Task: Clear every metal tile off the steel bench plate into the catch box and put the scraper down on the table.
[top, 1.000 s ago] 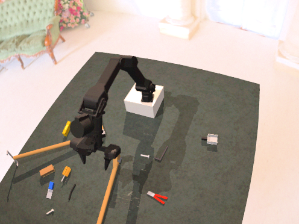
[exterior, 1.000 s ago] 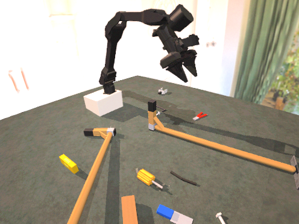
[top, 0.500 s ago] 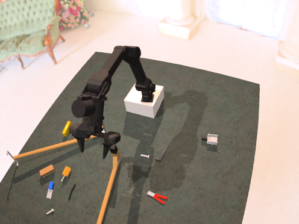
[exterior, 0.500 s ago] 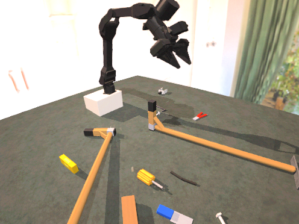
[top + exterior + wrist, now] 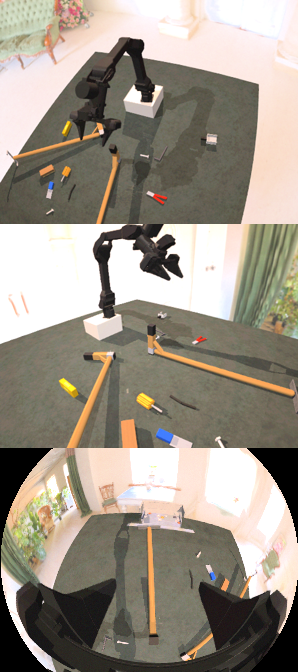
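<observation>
My gripper (image 5: 92,143) (image 5: 175,278) (image 5: 158,582) is open and empty, high above the table. The long scraper (image 5: 107,192) (image 5: 222,371) (image 5: 151,583) lies with its orange pole running away from the arm. Its upright grip ends in a black cap (image 5: 113,149) (image 5: 151,330) (image 5: 154,639), low in the wrist view, below the fingers. Its grey blade (image 5: 295,397) is at the far end. The steel bench plate (image 5: 170,524) shows small beyond the pole in the wrist view. Small orange spots lie on it; tiles and catch box are too small to tell apart.
A second orange-poled tool (image 5: 54,147) (image 5: 93,395) lies to one side. Around it are a yellow block (image 5: 66,128) (image 5: 68,388), a screwdriver (image 5: 66,171) (image 5: 145,401) and a wooden block (image 5: 47,170) (image 5: 129,435). Red-handled pliers (image 5: 157,197) (image 5: 199,340) lie on the other side.
</observation>
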Robot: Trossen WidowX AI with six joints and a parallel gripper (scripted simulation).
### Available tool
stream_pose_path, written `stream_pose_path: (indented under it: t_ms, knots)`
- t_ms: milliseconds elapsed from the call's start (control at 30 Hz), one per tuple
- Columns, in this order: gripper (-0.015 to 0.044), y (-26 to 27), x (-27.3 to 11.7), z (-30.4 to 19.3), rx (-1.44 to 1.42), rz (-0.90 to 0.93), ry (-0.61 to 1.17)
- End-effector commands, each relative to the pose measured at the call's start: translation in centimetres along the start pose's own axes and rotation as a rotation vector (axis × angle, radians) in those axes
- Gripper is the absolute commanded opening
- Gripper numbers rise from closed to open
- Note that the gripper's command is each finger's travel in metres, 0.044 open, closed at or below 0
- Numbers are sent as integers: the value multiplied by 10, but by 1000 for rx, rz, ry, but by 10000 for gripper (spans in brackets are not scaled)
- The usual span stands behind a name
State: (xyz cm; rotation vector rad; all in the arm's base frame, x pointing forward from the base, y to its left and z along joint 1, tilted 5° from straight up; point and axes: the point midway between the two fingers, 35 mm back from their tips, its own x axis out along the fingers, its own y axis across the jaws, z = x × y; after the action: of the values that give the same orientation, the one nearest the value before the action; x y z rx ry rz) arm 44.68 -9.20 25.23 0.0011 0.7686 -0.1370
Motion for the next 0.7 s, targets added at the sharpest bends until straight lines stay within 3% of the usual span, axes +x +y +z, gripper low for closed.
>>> stream_pose_path:
  t_ms: [0,667]
  knots:
    - [440,-1,-16,0,10,1,-38]
    - [440,-3,-71,-10,22,-13,-183]
